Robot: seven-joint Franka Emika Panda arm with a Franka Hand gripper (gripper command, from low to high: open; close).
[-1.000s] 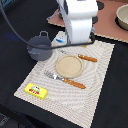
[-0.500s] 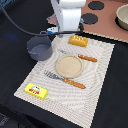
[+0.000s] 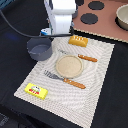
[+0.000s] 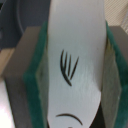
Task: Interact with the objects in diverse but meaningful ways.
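Note:
In the wrist view my gripper [image 4: 73, 75] is shut on the white fish [image 4: 75, 45], which has dark line marks and sits between the green pads [image 4: 31, 95]. In the exterior view the gripper [image 3: 58, 31] hangs just behind the dark grey two-handled pot [image 3: 40, 49], at the back edge of the striped placemat [image 3: 95, 75]. The orange ridged biscuit block [image 3: 78, 41] lies on the mat to the exterior view's right of the gripper. The yellow red-marked packet [image 3: 36, 90] lies at the mat's near left corner. The tomato is out of view.
A tan plate [image 3: 67, 65] lies mid-mat, with an orange-handled knife [image 3: 82, 57] behind it and an orange-handled fork [image 3: 65, 80] in front. A toy stove with dark burners [image 3: 90, 19] and a bowl [image 3: 122, 16] stand at the back right.
The arm has moved toward the exterior view's left with the fish held. The biscuit block, hidden behind the arm a second ago, now shows.

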